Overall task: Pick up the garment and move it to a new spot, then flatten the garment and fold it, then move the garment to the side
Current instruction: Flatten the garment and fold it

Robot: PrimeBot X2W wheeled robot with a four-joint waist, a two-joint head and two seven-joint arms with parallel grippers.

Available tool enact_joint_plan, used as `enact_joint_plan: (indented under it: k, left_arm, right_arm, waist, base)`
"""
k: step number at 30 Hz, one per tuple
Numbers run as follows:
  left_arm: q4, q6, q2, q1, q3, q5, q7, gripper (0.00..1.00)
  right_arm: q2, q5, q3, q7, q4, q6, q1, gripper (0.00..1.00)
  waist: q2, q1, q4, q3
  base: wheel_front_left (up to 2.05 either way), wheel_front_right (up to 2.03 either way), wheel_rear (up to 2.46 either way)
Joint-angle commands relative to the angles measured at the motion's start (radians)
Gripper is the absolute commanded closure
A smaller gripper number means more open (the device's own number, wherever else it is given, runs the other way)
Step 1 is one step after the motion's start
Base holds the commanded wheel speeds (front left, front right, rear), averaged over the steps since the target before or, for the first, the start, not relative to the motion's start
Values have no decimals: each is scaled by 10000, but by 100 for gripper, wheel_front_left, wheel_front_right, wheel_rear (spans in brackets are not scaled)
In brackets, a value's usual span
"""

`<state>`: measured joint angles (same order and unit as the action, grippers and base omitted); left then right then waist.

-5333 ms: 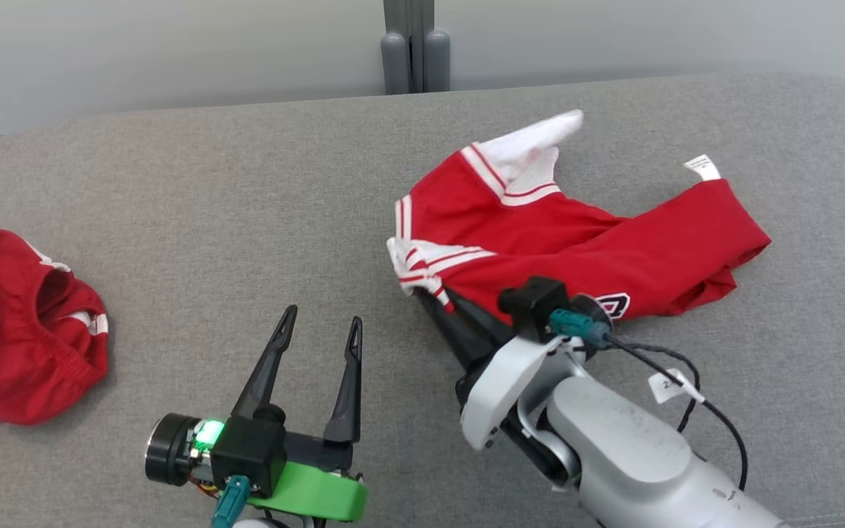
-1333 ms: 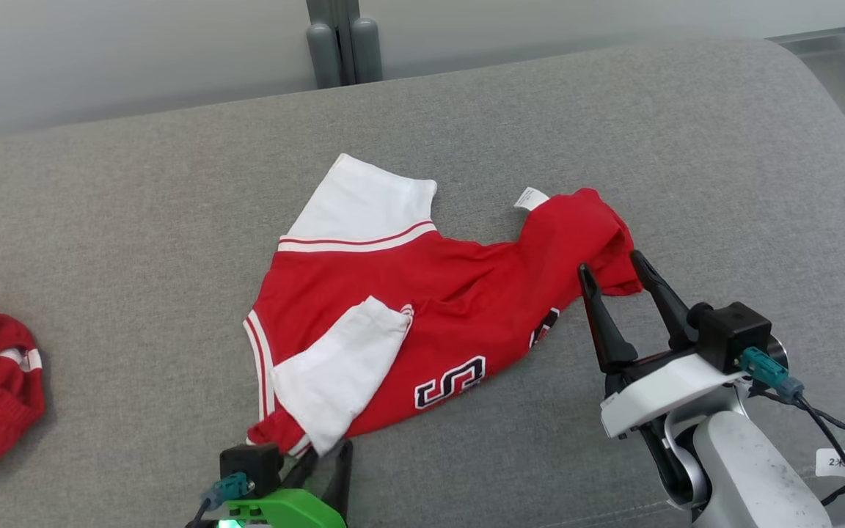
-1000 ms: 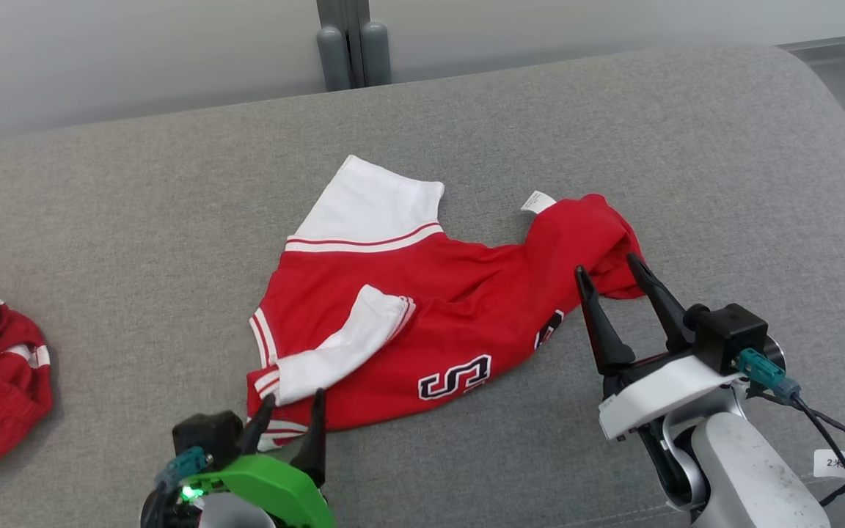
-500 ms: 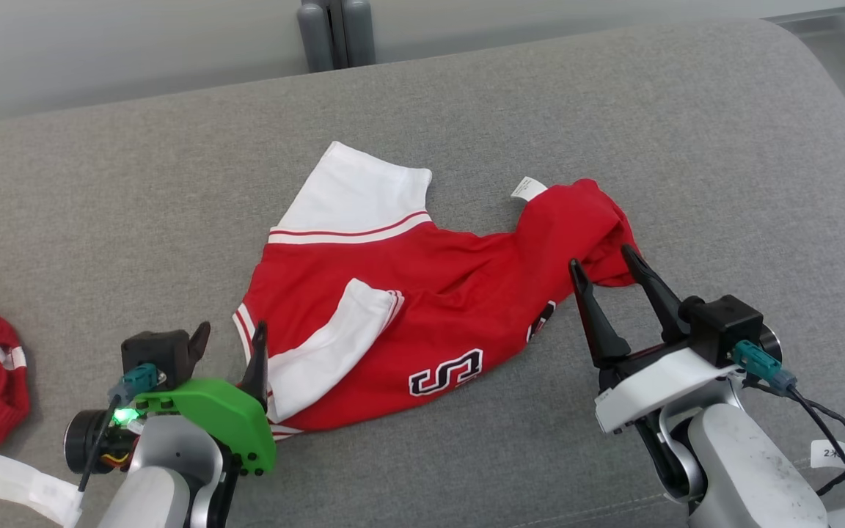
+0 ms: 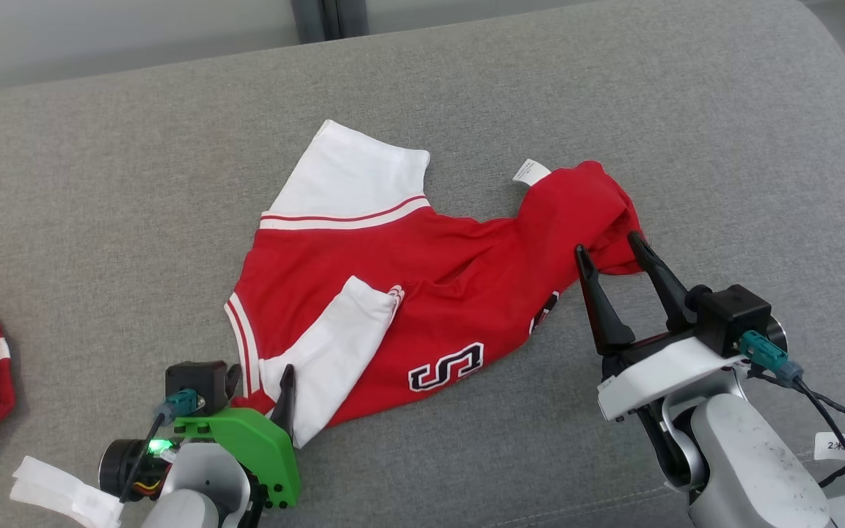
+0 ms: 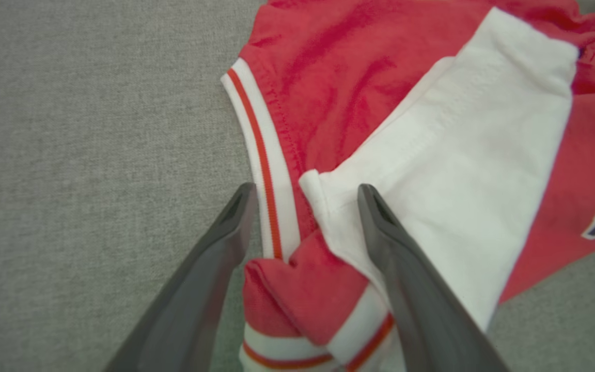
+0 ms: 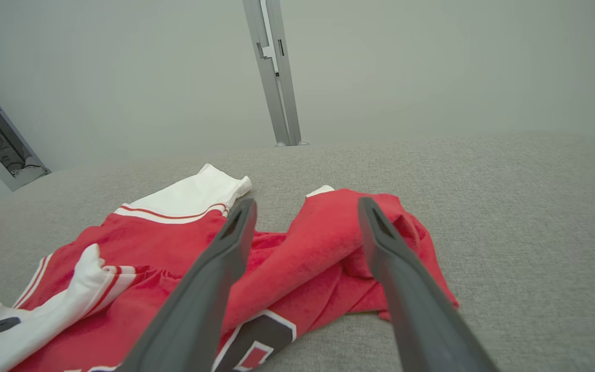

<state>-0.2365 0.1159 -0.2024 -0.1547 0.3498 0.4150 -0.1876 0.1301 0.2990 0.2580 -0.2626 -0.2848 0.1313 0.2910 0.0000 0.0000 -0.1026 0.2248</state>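
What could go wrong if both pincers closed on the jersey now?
1. The open left pincer straddles the striped trim and the folded-over white sleeve; it may pinch both, so the sleeve stays folded when pulled.
2. The open right pincer points at the bunched red end of the jersey; it may grab several layers and leave that end crumpled.

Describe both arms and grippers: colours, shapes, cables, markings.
Left gripper: two long, dark, tapered fingers on a bright green mount, a black camera block with a teal plug, and a lit green light. Right gripper: the same dark fingers on a white mount, a teal connector feeding a black cable with a white tag, and a speckled pale grey forearm.
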Motion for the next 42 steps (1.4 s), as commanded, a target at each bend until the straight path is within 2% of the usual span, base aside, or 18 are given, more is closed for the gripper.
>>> enact_joint_plan:
  k: [1,2,3,4,5,6,11,16,20,28,30,33,39,42]
  left_arm:
    - [-31,67,2,4,-1,-89,56,0]
    - [-12,94,25,55,28,-114,76,7]
    - [5,81,55,82,34,-78,113,22]
    - [20,59,89,123,53,-20,133,52]
    - [23,47,97,137,67,-7,146,56]
    - [7,-1,144,172,84,87,159,100]
    - [120,-157,138,38,91,180,410,100]
    - [632,-75,-129,-359,-70,-358,1528,100]
    - [1080,155,-440,-653,-252,-774,2191,100]
    - [2130,519,-1169,-587,-812,-922,2096,100]
    - [2414,614,-1317,-501,-937,-970,2098,100]
    - [2752,639,-1429,-432,-984,-912,1998,100]
    - [3080,541,-1367,-645,-794,-955,2077,100]
    - [3096,462,-1271,-781,-645,-989,2107,100]
  right_arm:
    - [-31,-60,7,-33,34,-11,51,0]
    - [-39,-60,12,-33,45,-11,80,0]
    - [-40,-66,13,-33,49,-11,92,0]
    - [-44,-73,3,-33,54,-11,106,0]
    - [-44,-74,-4,-33,54,-11,107,0]
    - [-46,-76,-15,-33,57,-11,103,0]
    - [-2,-54,-10,-33,55,-11,55,0]
    - [144,37,-109,-33,28,-11,141,0]
    - [377,169,-301,-33,-133,-11,247,0]
    - [1254,796,-360,-33,-923,-11,793,0]
    - [1445,1274,-205,-33,-1250,-11,1020,0]
    - [1696,2700,275,201,-1788,-11,1634,0]
    - [2522,5304,1483,1695,-2272,-8,3164,0]
    - [2948,6229,2013,2592,-2581,-8,3836,0]
  waist:
    - [0,0,38,27]
    - [0,0,61,38]
    - [0,0,74,44]
    - [0,0,99,49]
    - [0,0,111,50]
    - [0,0,132,46]
    - [0,0,180,24]
    - [0,0,236,69]
    - [0,0,320,136]
    - [0,0,506,330]
    - [0,0,585,396]
    - [0,0,706,502]
    - [0,0,1014,841]
    - [0,0,1221,1030]
  base:
    - [0,0,0]
    - [0,0,0]
    - [0,0,0]
    - [0,0,0]
    - [0,0,0]
    - [0,0,0]
    - [0,0,0]
    - [0,0,0]
    - [0,0,0]
    - [0,0,0]
    - [0,0,0]
    - [0,0,0]
    - [0,0,0]
    - [0,0,0]
